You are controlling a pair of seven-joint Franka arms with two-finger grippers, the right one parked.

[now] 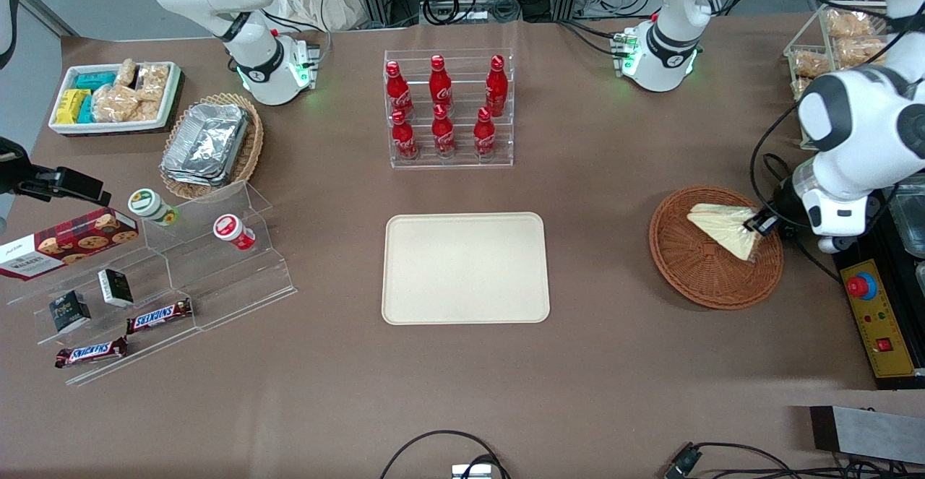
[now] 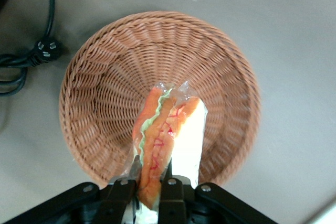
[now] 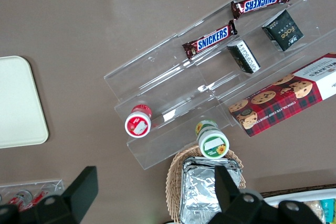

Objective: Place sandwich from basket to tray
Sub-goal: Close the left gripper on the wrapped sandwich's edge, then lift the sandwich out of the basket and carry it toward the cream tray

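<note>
Table [image 1: 621, 363]: lying covered in brown cloth; filling the scene
Cables [image 1: 462, 2]: trailing above the table's edge farthest from the front camera
Light: falling evenly on the table; casting soft shadows

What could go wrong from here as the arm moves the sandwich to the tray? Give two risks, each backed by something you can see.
1. The gripper pinches only one end of the sandwich, so the wedge could swing or slip out during the carry.
2. The sandwich is held above the basket; dipping too soon on the way toward the tray might catch the rim and drag the basket.
</note>
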